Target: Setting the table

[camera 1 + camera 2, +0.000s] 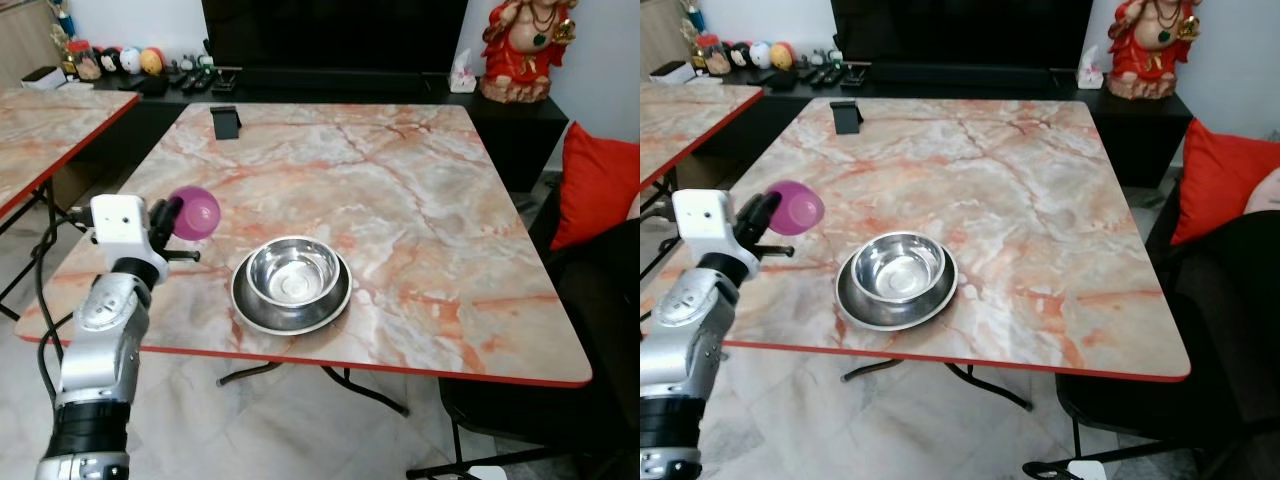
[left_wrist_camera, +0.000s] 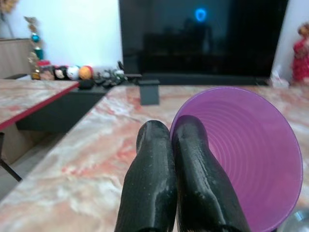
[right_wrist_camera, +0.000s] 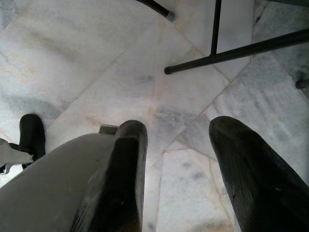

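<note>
My left gripper [image 1: 172, 217] is shut on the rim of a purple plastic cup [image 1: 194, 213], held on its side above the left part of the marble table [image 1: 400, 190]. In the left wrist view one black finger [image 2: 198, 169] lies inside the cup [image 2: 251, 154], the other outside its wall. A steel bowl [image 1: 293, 274] sits in a grey plate [image 1: 250, 305] near the table's front edge, just right of the cup. My right gripper [image 3: 176, 159] hangs open over the floor.
A small black phone stand [image 1: 226, 122] is at the table's far left. A second marble table [image 1: 40, 130] lies to the left. A red cushion [image 1: 597, 185] on a dark seat is at the right. A TV cabinet [image 1: 330, 85] runs behind.
</note>
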Motion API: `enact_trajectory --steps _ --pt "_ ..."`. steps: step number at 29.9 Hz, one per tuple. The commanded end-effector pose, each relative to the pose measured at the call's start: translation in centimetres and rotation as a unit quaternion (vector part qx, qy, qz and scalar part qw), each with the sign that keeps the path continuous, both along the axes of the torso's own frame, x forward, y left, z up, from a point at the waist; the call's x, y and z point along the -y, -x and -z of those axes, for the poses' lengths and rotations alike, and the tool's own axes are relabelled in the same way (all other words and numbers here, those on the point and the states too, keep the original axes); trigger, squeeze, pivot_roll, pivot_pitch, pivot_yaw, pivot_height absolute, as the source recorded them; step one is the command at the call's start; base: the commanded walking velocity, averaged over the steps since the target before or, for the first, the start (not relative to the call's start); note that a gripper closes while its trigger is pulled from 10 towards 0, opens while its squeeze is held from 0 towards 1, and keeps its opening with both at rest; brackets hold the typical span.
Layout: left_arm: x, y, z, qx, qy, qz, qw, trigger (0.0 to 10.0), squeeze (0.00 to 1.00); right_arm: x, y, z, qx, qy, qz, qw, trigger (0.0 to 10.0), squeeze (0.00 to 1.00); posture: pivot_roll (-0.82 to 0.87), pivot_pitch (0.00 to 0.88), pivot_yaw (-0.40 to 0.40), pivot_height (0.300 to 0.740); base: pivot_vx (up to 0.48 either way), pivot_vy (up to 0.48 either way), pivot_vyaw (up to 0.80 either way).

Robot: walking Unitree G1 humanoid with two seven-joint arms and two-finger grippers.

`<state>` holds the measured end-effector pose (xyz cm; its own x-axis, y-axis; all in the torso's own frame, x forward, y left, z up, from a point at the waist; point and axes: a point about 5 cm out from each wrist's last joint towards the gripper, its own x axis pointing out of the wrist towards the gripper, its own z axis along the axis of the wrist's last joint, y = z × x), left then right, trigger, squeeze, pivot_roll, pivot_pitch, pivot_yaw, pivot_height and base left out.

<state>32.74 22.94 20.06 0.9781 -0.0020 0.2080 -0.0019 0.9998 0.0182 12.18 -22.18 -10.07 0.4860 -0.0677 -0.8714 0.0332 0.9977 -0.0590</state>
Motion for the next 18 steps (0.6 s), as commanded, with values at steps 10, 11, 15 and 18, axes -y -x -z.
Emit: enact_trajectory --steps 10,11,15,18 --pt "-1.0 -1.9 1.4 -0.091 0.043 -0.015 0.995 10.0 0.00 -0.1 0.2 0.1 -0.003 0.000 -0.003 1.000 10.0 0.00 -0.03 0.000 0.023 0.732 0.000 0.000 0.00" --pt "-1.1 -2.2 1.1 -0.086 0.070 -0.019 0.994 10.0 0.00 -0.1 0.2 0.1 -0.003 0.000 -0.003 1.000 10.0 0.00 -0.03 0.000 0.023 0.732 0.000 0.000 0.00" --pt "-0.5 -4.1 -0.8 -0.074 0.116 -0.011 0.990 10.0 0.00 -0.2 0.1 0.1 -0.002 -0.001 -0.003 1.000 10.0 0.00 -0.04 0.000 0.028 0.732 0.000 0.000 0.00" --pt "-0.4 -4.3 -1.1 -0.072 0.101 -0.010 0.992 10.0 0.00 -0.2 0.1 0.1 -0.001 -0.002 -0.001 1.000 10.0 0.00 -0.04 0.000 0.033 0.732 0.000 0.000 0.00"
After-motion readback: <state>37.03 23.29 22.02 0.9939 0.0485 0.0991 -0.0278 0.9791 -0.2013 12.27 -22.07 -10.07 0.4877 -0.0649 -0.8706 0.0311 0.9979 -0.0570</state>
